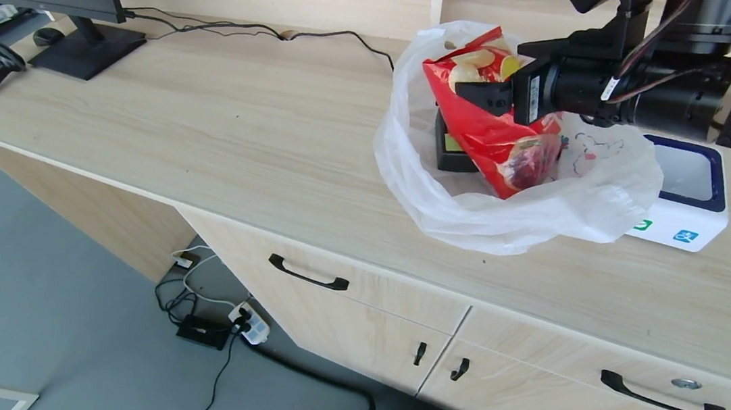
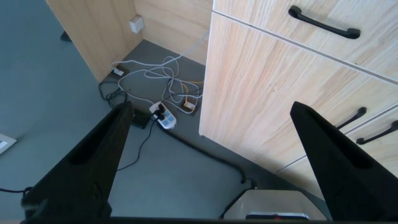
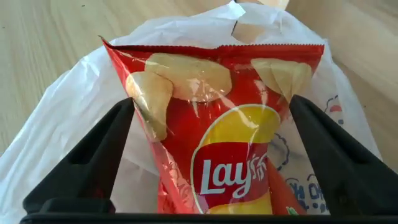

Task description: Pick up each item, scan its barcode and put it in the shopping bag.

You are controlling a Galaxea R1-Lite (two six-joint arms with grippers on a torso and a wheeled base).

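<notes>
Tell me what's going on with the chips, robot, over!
Right gripper open, fingers either side of chip bag. Chip bag standing in shopping bag. Left gripper open, low by the drawers. Nothing in the way.

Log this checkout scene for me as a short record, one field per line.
chip bag: red, standing in the shopping bag, top sticking out
shopping bag: white plastic, open, on the wooden counter
right gripper: open, fingers either side of the chip bag
left gripper: open, empty, low beside the drawers
scanner: white, on the counter next to the shopping bag
</notes>
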